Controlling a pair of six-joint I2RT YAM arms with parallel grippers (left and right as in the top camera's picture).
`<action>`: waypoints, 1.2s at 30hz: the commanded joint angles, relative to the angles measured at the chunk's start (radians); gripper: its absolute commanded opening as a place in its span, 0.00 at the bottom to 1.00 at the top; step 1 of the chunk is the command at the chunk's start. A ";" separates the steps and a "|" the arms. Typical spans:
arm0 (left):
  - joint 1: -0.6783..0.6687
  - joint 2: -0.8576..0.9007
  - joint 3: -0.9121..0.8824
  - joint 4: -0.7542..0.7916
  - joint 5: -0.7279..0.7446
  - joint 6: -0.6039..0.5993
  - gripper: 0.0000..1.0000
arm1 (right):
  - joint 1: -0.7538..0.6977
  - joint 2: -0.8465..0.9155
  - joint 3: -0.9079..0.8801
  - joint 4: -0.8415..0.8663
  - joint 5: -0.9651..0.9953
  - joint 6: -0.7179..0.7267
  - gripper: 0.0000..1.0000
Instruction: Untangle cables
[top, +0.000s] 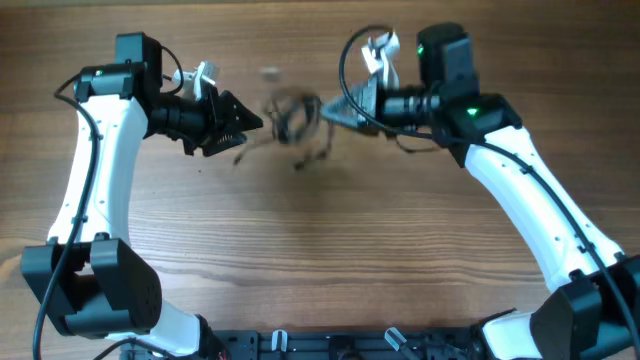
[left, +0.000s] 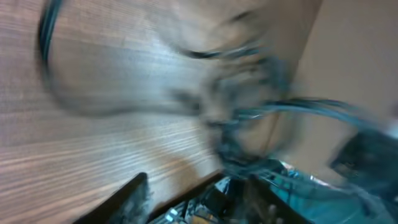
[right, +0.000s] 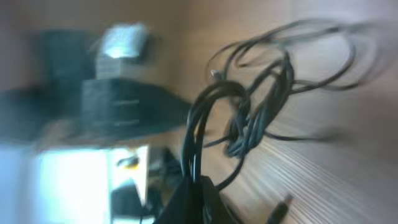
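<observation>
The cables (top: 292, 114) are a small tangle of thin black cords hanging above the wooden table between my two grippers, with loose ends trailing toward the front (top: 300, 162). My right gripper (top: 326, 114) is shut on a loop of the cables; the right wrist view shows the loop pinched in the jaws (right: 198, 182), the tangle (right: 255, 118) beyond them, and a plug end (right: 280, 209) hanging in the air. My left gripper (top: 248, 125) is just left of the tangle, fingers apart. The left wrist view is heavily blurred: fingers (left: 193, 190) apart, cables (left: 239, 112) a smear ahead.
The wooden table (top: 330, 240) spreads in front of the tangle. Both white arms reach in from the front corners, and their bases (top: 320, 345) stand along the front edge. Thicker black robot cables loop above the right wrist (top: 350, 50).
</observation>
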 joint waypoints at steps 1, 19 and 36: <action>-0.002 -0.009 0.005 -0.011 -0.003 0.006 0.54 | 0.023 0.007 -0.002 -0.224 0.459 -0.034 0.06; -0.002 -0.009 0.005 -0.016 -0.040 0.016 0.79 | 0.006 0.026 -0.027 -0.740 0.752 -0.296 0.80; -0.002 -0.009 0.005 -0.016 -0.040 0.016 0.82 | 0.015 0.030 -0.330 -0.263 0.368 -0.398 0.19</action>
